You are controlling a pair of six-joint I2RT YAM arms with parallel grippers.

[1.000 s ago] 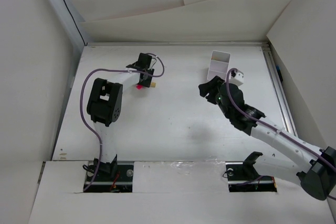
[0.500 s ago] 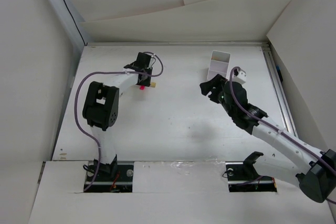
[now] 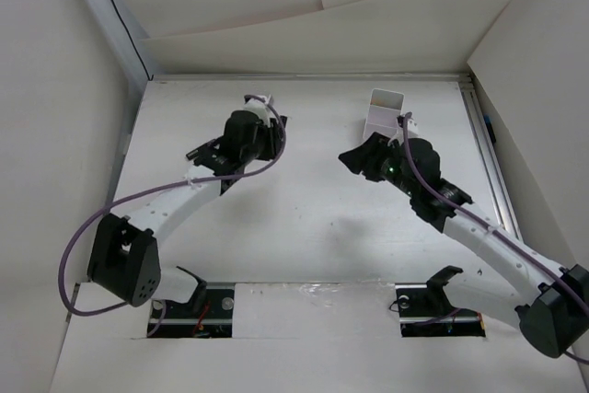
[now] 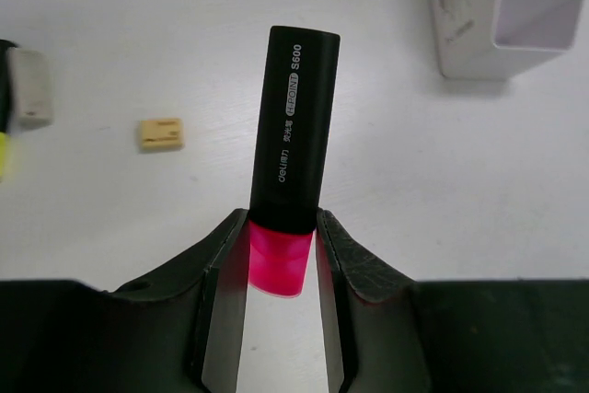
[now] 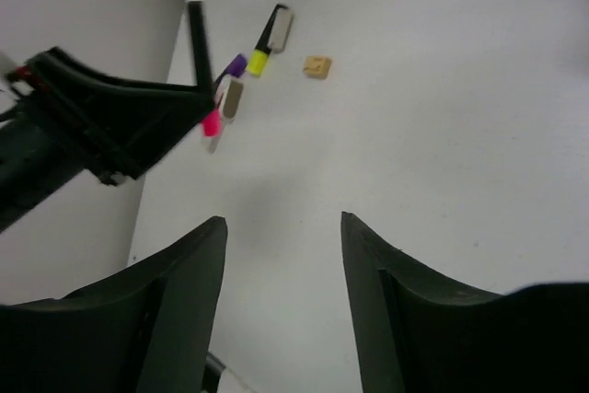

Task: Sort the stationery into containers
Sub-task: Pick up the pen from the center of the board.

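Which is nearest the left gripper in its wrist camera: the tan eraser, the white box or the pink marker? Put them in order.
1. Pink marker, clamped in the left gripper.
2. Tan eraser, lying off to the left.
3. White box, far upper right.

Counter [image 3: 304, 227] from above: the compartment box [image 3: 384, 113] is seen at the far right, with the right gripper [image 3: 361, 159] just beside it at 7 o'clock. From the left wrist, a marker [image 4: 294, 117] is held between the fingers of the left gripper [image 4: 281, 235] and pointed to 12 o'clock. The block [image 4: 161, 133] is seen on the counter at 10 o'clock of the marker. The box is placed at 2 o'clock, and a second marker [image 4: 26, 89] is cut off at the 9 o'clock edge.
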